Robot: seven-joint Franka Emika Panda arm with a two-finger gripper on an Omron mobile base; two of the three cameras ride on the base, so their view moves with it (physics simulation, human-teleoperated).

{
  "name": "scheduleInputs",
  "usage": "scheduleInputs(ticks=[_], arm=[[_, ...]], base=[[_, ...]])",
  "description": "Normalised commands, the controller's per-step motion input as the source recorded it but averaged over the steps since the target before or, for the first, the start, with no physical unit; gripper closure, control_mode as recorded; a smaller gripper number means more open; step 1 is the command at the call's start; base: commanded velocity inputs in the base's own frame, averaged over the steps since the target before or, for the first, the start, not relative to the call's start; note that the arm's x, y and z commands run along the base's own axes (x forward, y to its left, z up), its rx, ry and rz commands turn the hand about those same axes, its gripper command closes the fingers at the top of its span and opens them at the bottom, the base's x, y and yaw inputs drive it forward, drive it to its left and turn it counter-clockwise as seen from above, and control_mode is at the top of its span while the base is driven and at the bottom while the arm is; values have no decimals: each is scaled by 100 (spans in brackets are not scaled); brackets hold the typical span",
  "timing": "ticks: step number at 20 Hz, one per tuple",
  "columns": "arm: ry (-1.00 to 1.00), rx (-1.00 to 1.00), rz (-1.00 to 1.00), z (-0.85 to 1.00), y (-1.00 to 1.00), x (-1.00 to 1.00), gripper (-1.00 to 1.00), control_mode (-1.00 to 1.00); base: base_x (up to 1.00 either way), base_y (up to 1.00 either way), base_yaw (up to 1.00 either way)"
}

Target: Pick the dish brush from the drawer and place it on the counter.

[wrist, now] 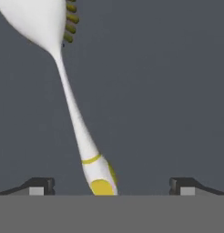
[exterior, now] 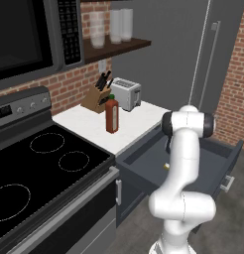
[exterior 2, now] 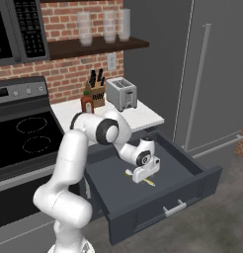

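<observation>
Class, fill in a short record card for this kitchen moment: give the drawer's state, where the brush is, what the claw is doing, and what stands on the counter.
drawer: pulled open
dish brush: lying flat on the drawer floor
claw: open, low inside the drawer, fingertips either side of the brush handle end, not gripping
counter: holds red bottle, toaster, knife block
task stage: brush not yet picked up

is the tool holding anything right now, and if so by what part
Nothing is held. The tool is open, its fingertips wide apart on either side of the dish brush, near the handle end, as it lies on the floor of the drawer.
</observation>
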Motion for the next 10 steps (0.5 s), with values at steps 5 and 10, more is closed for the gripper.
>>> scheduleInputs(ticks=[5,10], arm=[[-5,0,4,-32,0,21,100,-100],[-4,0,5,-23,-4,12,100,-100]], base=[[0,0,0],[0,0,0]])
